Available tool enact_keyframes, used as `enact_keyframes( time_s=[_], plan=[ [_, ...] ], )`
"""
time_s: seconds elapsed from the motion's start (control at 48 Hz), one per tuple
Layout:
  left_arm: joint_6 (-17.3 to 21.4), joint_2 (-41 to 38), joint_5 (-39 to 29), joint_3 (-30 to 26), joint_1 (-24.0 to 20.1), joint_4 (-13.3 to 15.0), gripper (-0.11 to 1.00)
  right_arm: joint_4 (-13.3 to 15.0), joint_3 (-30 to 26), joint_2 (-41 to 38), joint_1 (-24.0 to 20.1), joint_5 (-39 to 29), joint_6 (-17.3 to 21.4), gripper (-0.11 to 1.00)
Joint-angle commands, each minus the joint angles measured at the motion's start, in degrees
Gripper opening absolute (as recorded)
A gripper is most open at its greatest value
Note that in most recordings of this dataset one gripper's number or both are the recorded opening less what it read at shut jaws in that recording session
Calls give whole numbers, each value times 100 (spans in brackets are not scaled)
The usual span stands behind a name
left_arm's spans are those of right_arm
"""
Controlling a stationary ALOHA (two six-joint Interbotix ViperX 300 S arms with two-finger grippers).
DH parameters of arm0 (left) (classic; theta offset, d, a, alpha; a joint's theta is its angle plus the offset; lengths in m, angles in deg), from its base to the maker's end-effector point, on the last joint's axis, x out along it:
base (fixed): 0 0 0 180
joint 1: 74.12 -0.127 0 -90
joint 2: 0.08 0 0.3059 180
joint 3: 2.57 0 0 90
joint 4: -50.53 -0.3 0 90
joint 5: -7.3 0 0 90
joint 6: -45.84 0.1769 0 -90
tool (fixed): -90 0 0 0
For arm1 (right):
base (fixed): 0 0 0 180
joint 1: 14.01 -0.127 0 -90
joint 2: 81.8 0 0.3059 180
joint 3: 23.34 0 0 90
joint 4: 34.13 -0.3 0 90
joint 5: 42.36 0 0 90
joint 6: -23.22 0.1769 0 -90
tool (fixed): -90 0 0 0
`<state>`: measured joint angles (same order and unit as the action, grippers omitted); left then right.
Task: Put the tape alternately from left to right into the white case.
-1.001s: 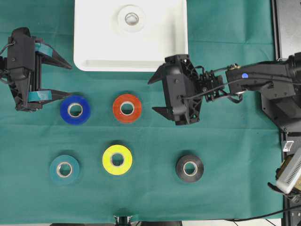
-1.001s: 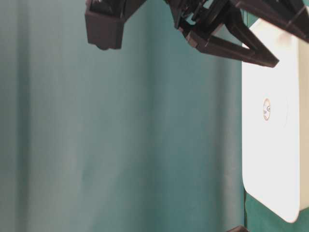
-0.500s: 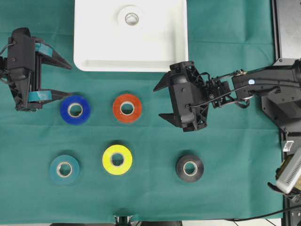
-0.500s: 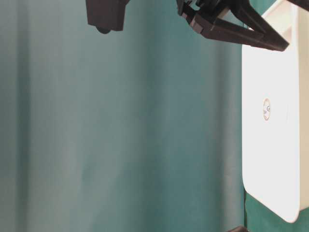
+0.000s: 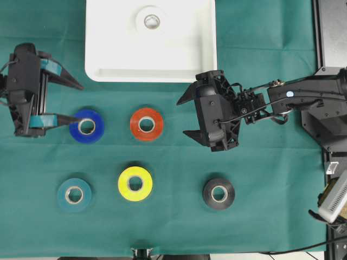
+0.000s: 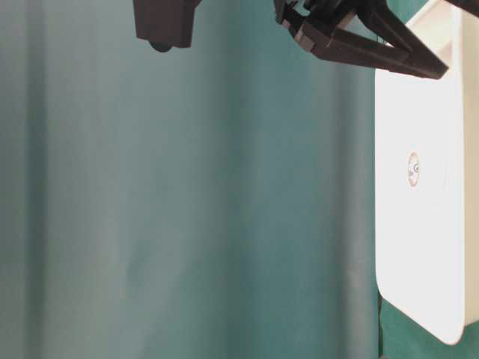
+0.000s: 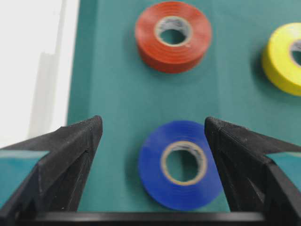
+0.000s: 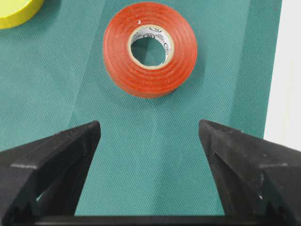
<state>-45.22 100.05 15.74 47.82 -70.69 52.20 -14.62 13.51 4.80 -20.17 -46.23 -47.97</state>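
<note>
The white case (image 5: 108, 59) lies at the top centre, with the white tape roll (image 5: 151, 20) inside it. On the green cloth lie the blue (image 5: 87, 125), red-orange (image 5: 146, 124), teal (image 5: 74, 195), yellow (image 5: 135, 184) and black (image 5: 219, 193) rolls. My left gripper (image 5: 80, 102) is open just left of the blue roll. In the left wrist view the blue roll (image 7: 155, 176) lies ahead between the open fingers, unheld. My right gripper (image 5: 182, 117) is open and empty, right of the red-orange roll (image 8: 117, 61), which lies ahead of its fingers.
The case's edge shows at the left of the left wrist view (image 7: 28, 66) and at the right of the right wrist view (image 8: 289, 70). A black equipment stand (image 5: 331, 32) occupies the far right. A right gripper finger (image 6: 367, 52) hangs near the case in the table-level view.
My left gripper has shifted slightly toward the blue roll. The right gripper drew back to the right and down a second ago, then stayed still. No roll has moved.
</note>
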Motion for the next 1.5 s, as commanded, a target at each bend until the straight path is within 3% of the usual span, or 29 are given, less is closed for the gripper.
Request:
enact_keyframes(
  time_s=[0.0, 0.229, 0.5, 1.084, 1.48],
  plan=[
    [0, 26, 26, -35, 193, 9, 93, 9, -62, 123, -18, 44, 9, 83],
    [0, 18, 26, 35, 633, 18, 93, 9, -62, 123, -18, 44, 0, 83],
    [0, -255, 35, 0, 694, 9, 93, -9, -53, 123, -18, 44, 9, 83],
    [0, -1784, 62, -668, 1090, 9, 92, -18, -70, 123, -18, 44, 9, 83],
    [0, -2241, 26, -756, 1055, 9, 91, -9, -97, 123, -18, 44, 18, 83]
  ],
)
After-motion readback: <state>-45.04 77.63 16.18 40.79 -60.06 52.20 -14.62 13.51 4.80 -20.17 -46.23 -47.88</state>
